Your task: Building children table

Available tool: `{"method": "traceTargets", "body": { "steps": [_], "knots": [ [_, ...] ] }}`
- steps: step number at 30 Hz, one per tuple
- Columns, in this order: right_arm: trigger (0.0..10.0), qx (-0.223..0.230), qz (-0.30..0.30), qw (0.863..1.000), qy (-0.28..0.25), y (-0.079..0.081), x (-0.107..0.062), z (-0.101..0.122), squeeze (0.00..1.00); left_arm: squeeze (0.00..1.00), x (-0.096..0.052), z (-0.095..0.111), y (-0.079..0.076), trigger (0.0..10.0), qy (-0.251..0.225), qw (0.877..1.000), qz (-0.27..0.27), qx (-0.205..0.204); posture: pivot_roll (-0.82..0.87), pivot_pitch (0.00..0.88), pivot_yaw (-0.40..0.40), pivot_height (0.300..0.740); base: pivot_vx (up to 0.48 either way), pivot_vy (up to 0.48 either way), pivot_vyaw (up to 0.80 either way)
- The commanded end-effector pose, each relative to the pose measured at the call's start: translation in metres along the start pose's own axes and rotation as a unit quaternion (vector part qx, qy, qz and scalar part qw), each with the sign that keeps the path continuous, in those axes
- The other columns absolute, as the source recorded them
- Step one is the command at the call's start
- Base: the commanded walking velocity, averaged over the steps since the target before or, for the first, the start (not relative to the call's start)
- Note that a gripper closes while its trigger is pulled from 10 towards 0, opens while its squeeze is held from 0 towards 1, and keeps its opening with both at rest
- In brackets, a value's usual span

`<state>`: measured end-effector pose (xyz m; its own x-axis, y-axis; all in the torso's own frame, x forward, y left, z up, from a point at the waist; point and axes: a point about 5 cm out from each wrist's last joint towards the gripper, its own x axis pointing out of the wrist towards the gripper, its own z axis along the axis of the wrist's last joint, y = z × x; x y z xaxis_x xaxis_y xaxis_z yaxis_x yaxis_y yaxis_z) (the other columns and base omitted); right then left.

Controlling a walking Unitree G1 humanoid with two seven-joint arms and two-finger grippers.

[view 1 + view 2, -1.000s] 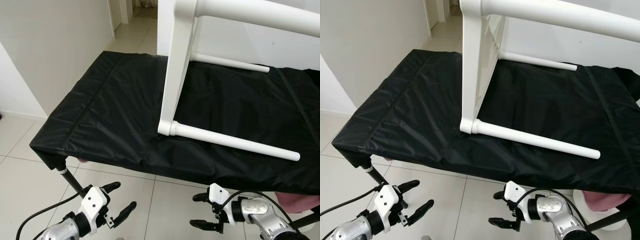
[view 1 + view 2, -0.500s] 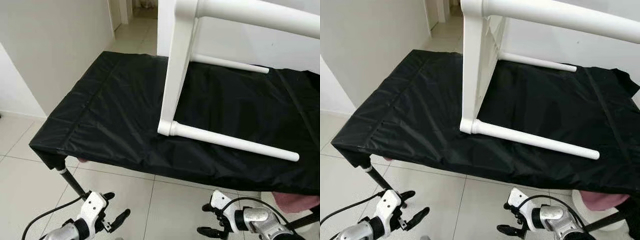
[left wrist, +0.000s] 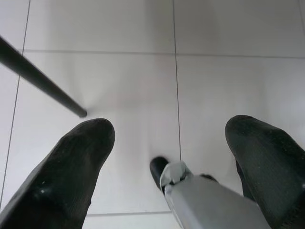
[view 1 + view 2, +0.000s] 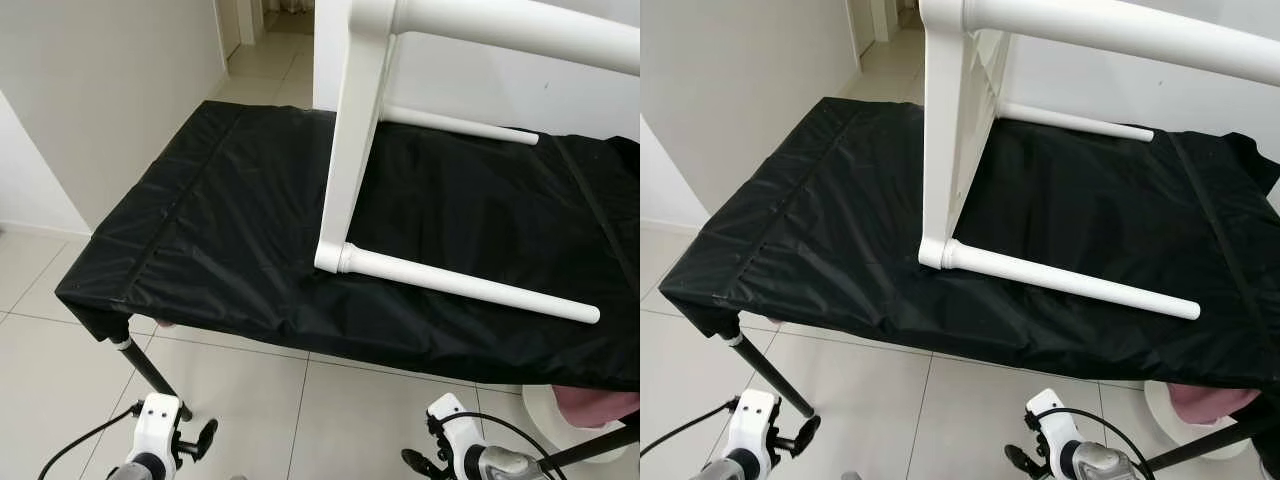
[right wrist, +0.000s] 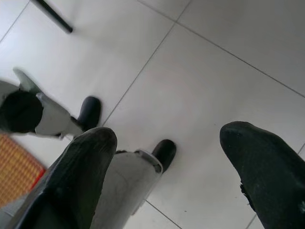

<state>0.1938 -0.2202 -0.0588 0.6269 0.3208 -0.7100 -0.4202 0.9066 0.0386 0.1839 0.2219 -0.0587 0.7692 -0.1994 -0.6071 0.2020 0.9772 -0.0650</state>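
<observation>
A white children's table (image 4: 352, 150) lies on its side on a work table draped in black cloth (image 4: 220, 210). One round white leg (image 4: 470, 290) points right along the cloth near the front edge, and a second leg (image 4: 455, 124) lies farther back. Both arms hang low in front of the work table, below its edge. My left gripper (image 3: 171, 129) is open over the floor tiles with nothing between its fingers. My right gripper (image 5: 167, 133) is also open and empty above the tiles.
A thin black leg (image 4: 145, 365) of the work table slants to the floor at the front left. A white bucket (image 4: 560, 412) with a pink cloth (image 4: 605, 402) stands under the right end. White walls close the left side, and a woven orange mat (image 5: 16, 167) lies near my feet.
Both arms have dropped down and back toward my body, so the grippers sit lower in the picture. The white table and the black cloth have not moved.
</observation>
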Motion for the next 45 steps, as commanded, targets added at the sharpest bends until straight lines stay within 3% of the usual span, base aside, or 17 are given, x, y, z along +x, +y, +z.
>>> {"method": "traceTargets", "body": {
  "steps": [1,2,4,10,12,13,15,17,24,36,38,45],
  "knots": [
    [10.0,0.068,-0.087,0.994,0.018,-0.003,-0.005,-0.019,0.0,0.0,-0.007,-0.021,0.01,10.0,0.06,0.995,0.082,-0.021,-0.07,0.042,0.083,0.74,0.0,0.0,0.0],
    [10.0,0.094,-0.112,0.989,0.021,-0.004,-0.006,-0.024,0.0,0.0,-0.009,-0.026,0.011,10.0,0.073,0.993,0.092,-0.033,-0.07,0.042,0.083,0.74,0.0,0.0,0.0],
    [10.0,0.103,-0.136,0.985,0.031,-0.004,-0.008,-0.03,0.0,0.0,-0.011,-0.03,0.013,10.0,0.085,0.99,0.11,-0.036,-0.08,0.038,0.087,0.74,0.0,0.0,0.0],
    [10.0,0.103,-0.178,0.976,0.075,0.0,-0.012,-0.046,0.0,0.0,-0.014,-0.038,0.015,10.0,0.113,0.982,0.142,-0.046,-0.07,0.023,0.089,0.74,0.0,0.0,0.0],
    [10.0,0.099,-0.195,0.971,0.097,0.006,-0.01,-0.051,0.0,0.0,-0.011,-0.041,0.007,10.0,0.132,0.983,0.129,-0.022,-0.07,0.021,0.086,0.74,0.0,0.0,0.0],
    [10.0,0.097,-0.195,0.971,0.099,0.009,-0.008,-0.05,0.0,0.0,-0.009,-0.041,0.002,10.0,0.137,0.984,0.118,-0.001,-0.07,0.021,0.082,0.74,0.0,0.0,0.0],
    [10.0,0.097,-0.195,0.971,0.099,0.009,-0.008,-0.05,0.0,0.0,-0.009,-0.041,0.002,10.0,0.137,0.984,0.118,-0.001,-0.07,0.021,0.082,0.74,0.0,0.0,0.0],
    [10.0,0.072,-0.174,0.977,0.097,0.022,0.001,-0.044,0.0,0.0,-0.004,-0.04,-0.007,10.0,0.152,0.983,0.096,0.048,-0.06,0.022,0.075,0.74,0.0,0.0,0.0],
    [10.0,0.048,-0.164,0.982,0.082,0.032,0.009,-0.035,0.0,0.0,-0.001,-0.037,-0.006,10.0,0.164,0.981,0.102,0.036,-0.06,0.004,0.069,0.74,0.0,0.0,0.0],
    [10.0,0.035,-0.192,0.977,0.084,0.019,0.005,-0.033,0.0,0.0,0.009,-0.027,-0.019,10.0,0.136,0.986,0.086,0.042,-0.06,0.0,0.063,0.74,0.0,0.0,0.0],
    [10.0,0.052,-0.188,0.977,0.083,0.018,0.004,-0.034,0.0,0.0,0.01,-0.025,-0.02,10.0,0.132,0.986,0.085,0.048,-0.05,0.0,0.056,0.74,0.0,0.0,0.0],
    [10.0,0.036,-0.182,0.98,0.072,0.019,0.009,-0.025,0.0,0.0,0.013,-0.017,-0.019,10.0,0.101,0.99,0.083,0.049,-0.06,0.0,0.065,0.74,0.0,0.0,0.0]
  ]
}}
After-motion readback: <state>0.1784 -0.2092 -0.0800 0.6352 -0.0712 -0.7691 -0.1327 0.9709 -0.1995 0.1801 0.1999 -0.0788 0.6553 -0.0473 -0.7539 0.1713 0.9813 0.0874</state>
